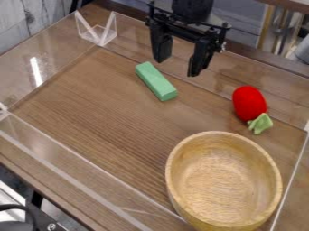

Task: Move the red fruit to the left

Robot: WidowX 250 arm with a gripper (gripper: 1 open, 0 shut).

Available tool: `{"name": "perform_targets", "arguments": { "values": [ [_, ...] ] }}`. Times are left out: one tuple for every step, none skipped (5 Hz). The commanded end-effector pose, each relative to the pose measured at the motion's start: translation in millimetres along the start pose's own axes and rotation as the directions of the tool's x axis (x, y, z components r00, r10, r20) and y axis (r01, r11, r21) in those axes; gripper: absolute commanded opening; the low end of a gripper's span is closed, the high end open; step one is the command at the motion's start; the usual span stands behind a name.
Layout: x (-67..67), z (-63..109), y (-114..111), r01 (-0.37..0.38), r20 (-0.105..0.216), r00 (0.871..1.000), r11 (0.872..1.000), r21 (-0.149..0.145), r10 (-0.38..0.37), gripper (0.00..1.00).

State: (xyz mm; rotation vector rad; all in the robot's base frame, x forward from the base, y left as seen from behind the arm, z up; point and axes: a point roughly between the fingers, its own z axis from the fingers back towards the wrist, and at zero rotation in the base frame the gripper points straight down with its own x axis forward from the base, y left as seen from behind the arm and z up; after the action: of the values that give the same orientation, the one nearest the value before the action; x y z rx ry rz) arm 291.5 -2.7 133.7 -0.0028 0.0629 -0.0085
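The red fruit is a small matte strawberry lying on its side at the right of the wooden table, its light green cap pointing toward the front right. My gripper hangs at the back centre, pointing down, well to the left of and behind the fruit. Its two black fingers stand wide apart with nothing between them.
A flat green block lies just below and left of the gripper. A large wooden bowl fills the front right, close to the fruit. Clear plastic walls ring the table, with a small clear stand at the back left.
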Motion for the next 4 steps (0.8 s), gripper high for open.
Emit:
{"name": "perform_targets", "arguments": {
  "values": [
    [3.2,-11.7,-6,-0.07,-0.02,0.997,0.997,-0.015,0.07,1.0],
    [12.8,-21.1,-24,-0.167,-0.016,0.986,0.985,-0.039,0.166,1.0],
    [26.1,-31.2,-43,-0.282,0.01,0.959,0.957,-0.071,0.283,1.0],
    [43.8,-41.4,-64,-0.349,0.032,0.935,0.931,-0.108,0.354,1.0]
  ]
}}
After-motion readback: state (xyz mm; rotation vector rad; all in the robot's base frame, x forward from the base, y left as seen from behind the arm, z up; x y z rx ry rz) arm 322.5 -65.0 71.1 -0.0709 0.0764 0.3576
